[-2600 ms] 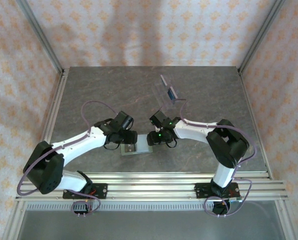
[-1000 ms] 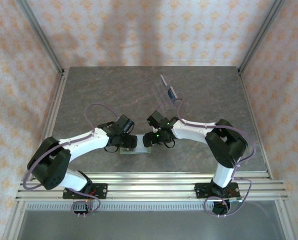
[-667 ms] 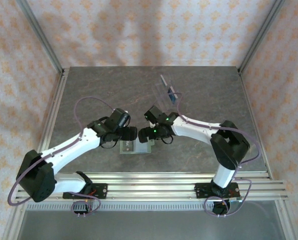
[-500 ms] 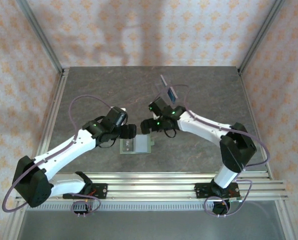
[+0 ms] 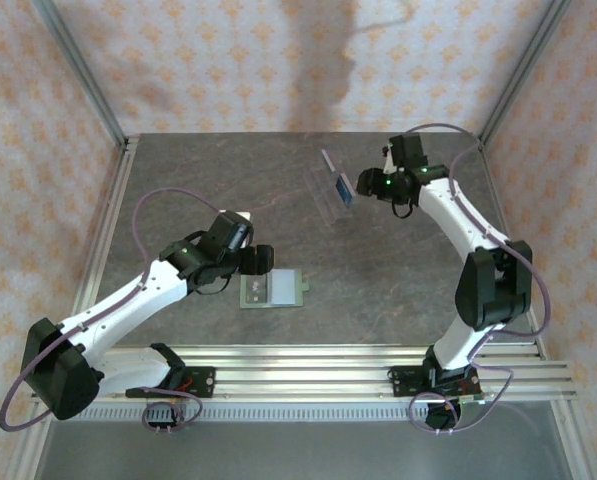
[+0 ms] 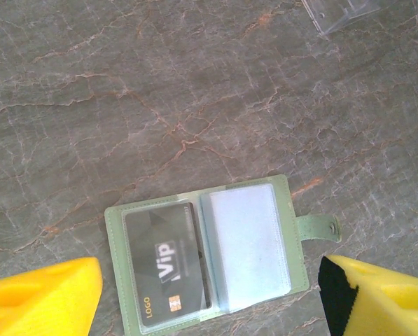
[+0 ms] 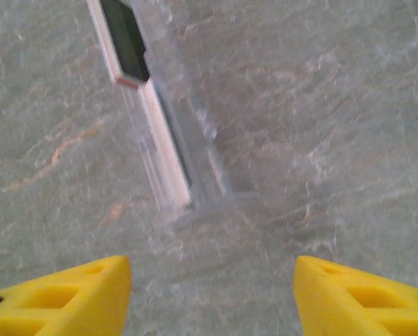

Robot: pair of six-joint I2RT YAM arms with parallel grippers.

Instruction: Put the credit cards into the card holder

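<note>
Left fingers (image 6: 44,297) spread wide; right fingers (image 7: 68,294) spread, right arm (image 5: 456,215) stretched far forward.

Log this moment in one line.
left fingers: open above card holder | card holder: open flat, black card in one pocket | right fingers: open, facing clear stand holding dark card

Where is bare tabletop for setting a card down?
Bare: the far-left corner, between the left rail and the clear stand; right of the card holder. Crowded: the stand by the right gripper, the holder by the left gripper.
</note>
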